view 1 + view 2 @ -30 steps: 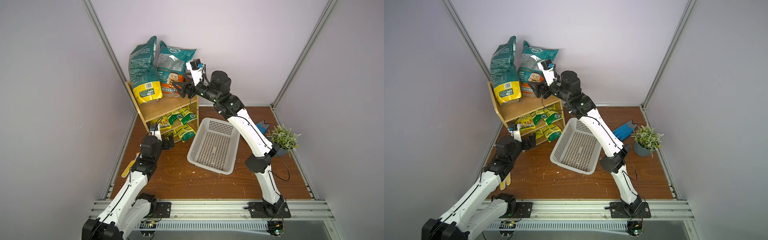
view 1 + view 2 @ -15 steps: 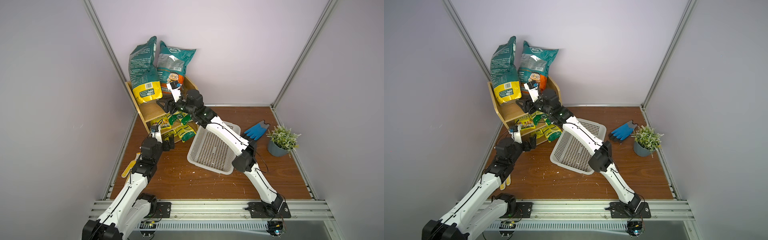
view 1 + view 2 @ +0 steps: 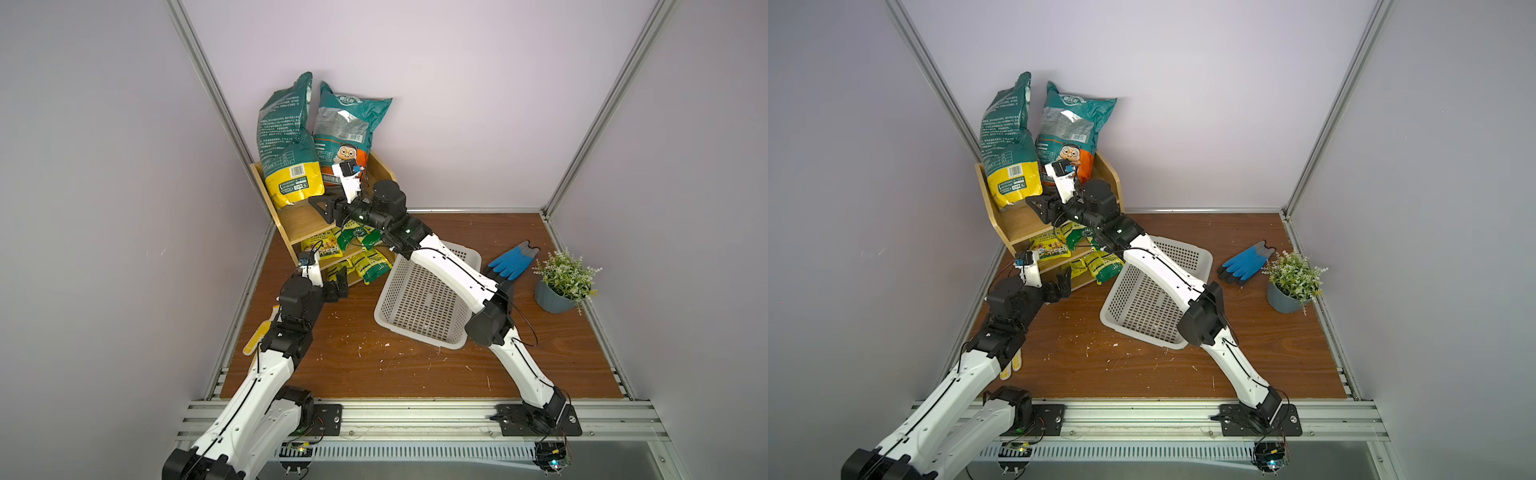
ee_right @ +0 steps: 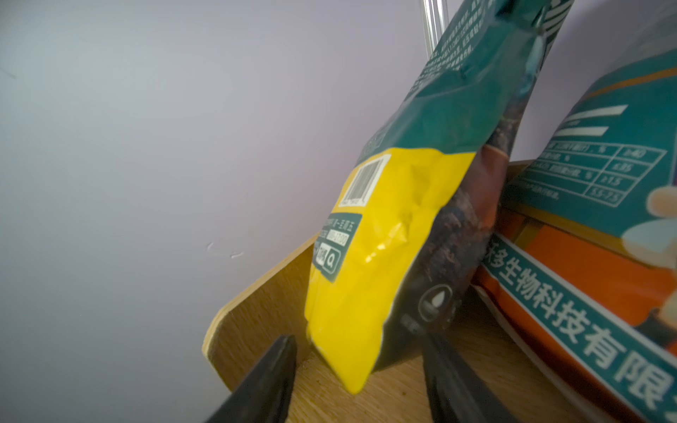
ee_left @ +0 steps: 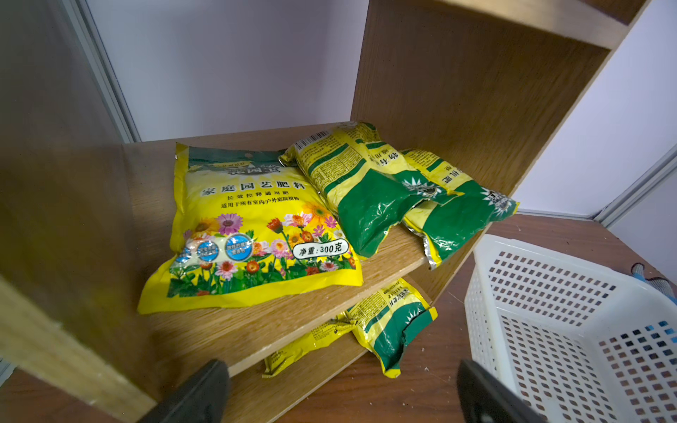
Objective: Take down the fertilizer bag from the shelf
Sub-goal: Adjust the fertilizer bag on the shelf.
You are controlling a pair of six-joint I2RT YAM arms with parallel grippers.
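The light-wood shelf [image 3: 303, 222] [image 3: 1021, 222] stands in the back left corner. On its top stand a tall teal-and-yellow fertilizer bag [image 3: 289, 149] [image 3: 1009, 141] and a teal-and-orange bag [image 3: 347, 129] [image 3: 1071, 124], both leaning on the wall. My right gripper [image 3: 322, 208] [image 3: 1038, 205] is at the top tier's front, open. In the right wrist view the right gripper [image 4: 357, 335] has its jaws either side of the teal-and-yellow bag's [image 4: 384, 238] bottom corner. My left gripper [image 3: 336, 284] [image 5: 340, 366] is open and empty, low in front of the lower tiers.
Small yellow and green packets [image 5: 252, 227] [image 5: 366, 190] lie on the middle and bottom tiers. A white basket [image 3: 428, 299] [image 5: 549, 278] sits right of the shelf, under my right forearm. A blue glove [image 3: 513, 259] and a potted plant [image 3: 561, 282] are at the right.
My right gripper has swung left and down from beside the teal-and-orange bag to the teal-and-yellow bag's bottom corner, and its jaws have narrowed. The left arm has not moved.
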